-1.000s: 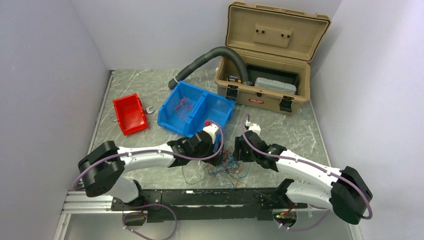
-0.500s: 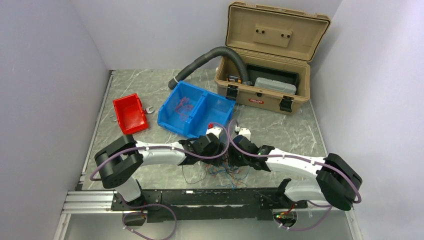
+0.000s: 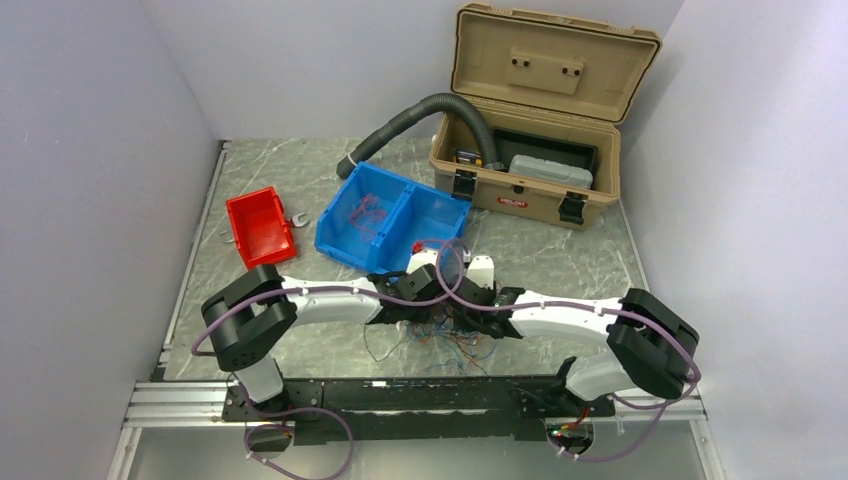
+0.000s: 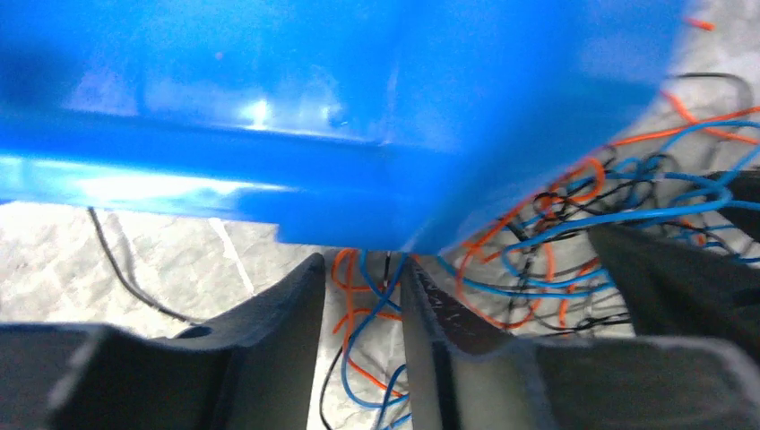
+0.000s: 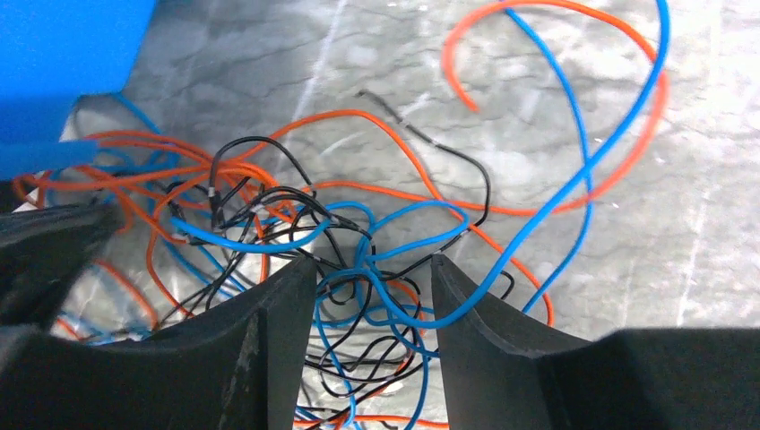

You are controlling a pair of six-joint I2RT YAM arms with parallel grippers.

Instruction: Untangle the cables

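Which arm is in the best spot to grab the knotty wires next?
Right, probably: right gripper sits open astride the thickest knot of cables; left gripper spans few strands, close to the blue bin.

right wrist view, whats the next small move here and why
Probably close the right tool: its jaws stand open around a knot of blue and black cables, nothing pinched yet. The left tool is open around strands beside the blue bin, so both could then pull apart.

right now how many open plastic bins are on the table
2: a small red bin on the left, and a larger blue bin in the middle. None looks hidden.
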